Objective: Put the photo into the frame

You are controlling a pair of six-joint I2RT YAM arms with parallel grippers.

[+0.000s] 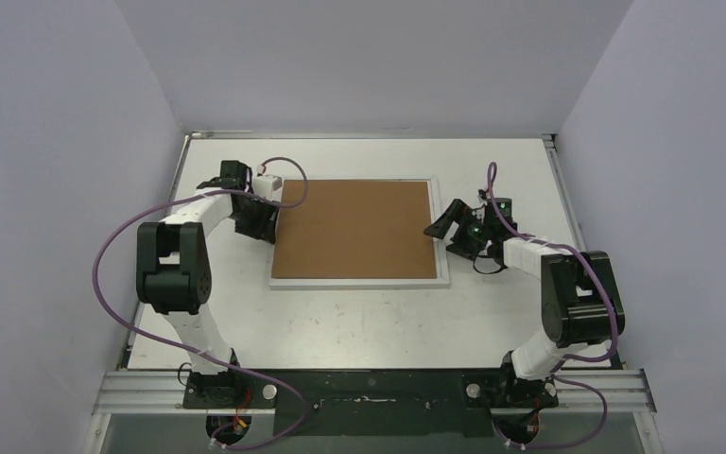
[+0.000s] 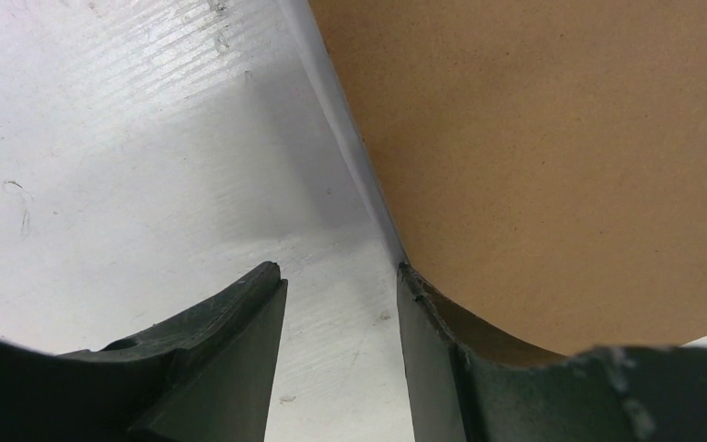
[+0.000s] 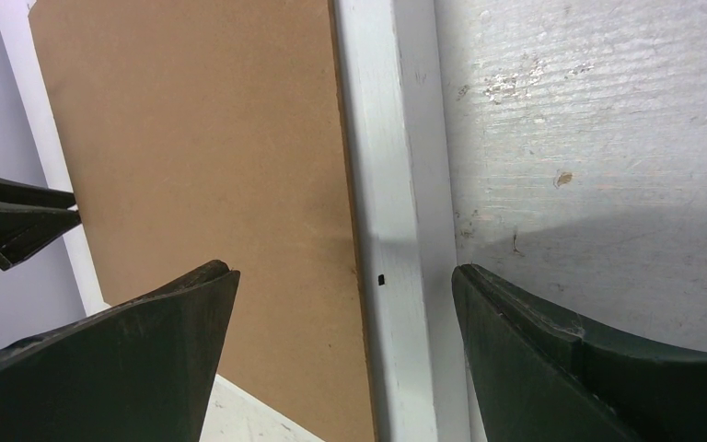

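The frame (image 1: 359, 282) lies flat mid-table, its back up, with its brown board (image 1: 354, 227) filling it. No photo shows in any view. My left gripper (image 1: 265, 225) sits low at the frame's left edge and is partly open. In the left wrist view, bare table lies between its fingers (image 2: 423, 350), and the right finger rests against the board's edge (image 2: 534, 166). My right gripper (image 1: 442, 227) is wide open at the frame's right side. In the right wrist view it (image 3: 342, 269) straddles the white rail (image 3: 396, 230) without touching it.
The white table (image 1: 340, 331) is scuffed. Pale walls close it in at the left, back and right. Purple cables (image 1: 104, 255) loop off both arms. The arm bases stand on a dark bar (image 1: 369, 388) at the near edge.
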